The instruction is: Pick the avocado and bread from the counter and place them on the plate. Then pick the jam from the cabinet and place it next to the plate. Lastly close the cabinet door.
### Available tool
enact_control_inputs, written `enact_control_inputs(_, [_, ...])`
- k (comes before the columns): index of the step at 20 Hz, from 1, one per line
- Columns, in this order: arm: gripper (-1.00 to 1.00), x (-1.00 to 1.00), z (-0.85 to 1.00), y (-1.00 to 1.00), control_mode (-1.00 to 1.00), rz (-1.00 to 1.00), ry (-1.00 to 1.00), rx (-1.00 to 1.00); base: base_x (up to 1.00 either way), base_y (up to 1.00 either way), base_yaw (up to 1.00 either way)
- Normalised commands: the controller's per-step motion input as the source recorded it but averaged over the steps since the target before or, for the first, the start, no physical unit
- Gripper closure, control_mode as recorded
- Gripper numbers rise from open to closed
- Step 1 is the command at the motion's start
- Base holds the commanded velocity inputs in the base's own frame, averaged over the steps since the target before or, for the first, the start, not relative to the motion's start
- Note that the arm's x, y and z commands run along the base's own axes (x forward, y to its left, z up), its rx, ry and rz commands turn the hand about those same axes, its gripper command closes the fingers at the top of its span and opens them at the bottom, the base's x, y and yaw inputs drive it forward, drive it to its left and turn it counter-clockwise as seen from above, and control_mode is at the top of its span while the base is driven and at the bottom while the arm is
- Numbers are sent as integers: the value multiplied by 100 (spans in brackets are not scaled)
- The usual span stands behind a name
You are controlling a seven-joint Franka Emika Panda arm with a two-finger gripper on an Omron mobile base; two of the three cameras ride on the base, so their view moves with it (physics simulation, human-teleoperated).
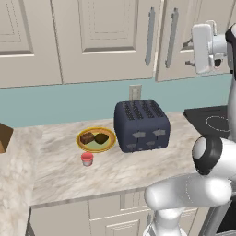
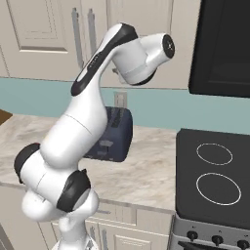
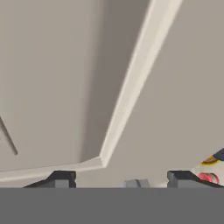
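Observation:
The yellow-rimmed plate (image 1: 109,143) lies on the counter (image 1: 64,173) left of the toaster. It holds the brown bread (image 1: 87,137) and the dark avocado (image 1: 101,138). The red jam (image 1: 87,159) stands on the counter just in front of the plate, and a bit of the jam (image 3: 208,177) shows low in the hand view. My gripper (image 1: 187,54) is high up at the right, against the front of the cabinet door (image 1: 182,23), which looks slightly ajar. In the hand view the gripper (image 3: 121,179) faces that door's recessed panel (image 3: 57,78) from close up, open, with nothing between its fingertips (image 3: 61,177).
A dark blue toaster (image 1: 141,124) stands right of the plate, below a wall socket (image 1: 134,92). The black stove top (image 2: 215,176) lies to the right, with a dark appliance (image 2: 222,44) above it. A brown box corner (image 1: 3,136) sits at the far left.

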Motion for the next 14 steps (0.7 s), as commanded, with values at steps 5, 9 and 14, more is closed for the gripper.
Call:
enact_control_inputs(5, [-100,72,0,0,-100,-6,0,0,0,0,0])
enact_control_inputs(9, [-100,74,-1,0,-100,-6,0,0,0,0,0])
enact_control_inputs(14, [-100,48,-1,0,-100,-5,0,0,0,0,0])
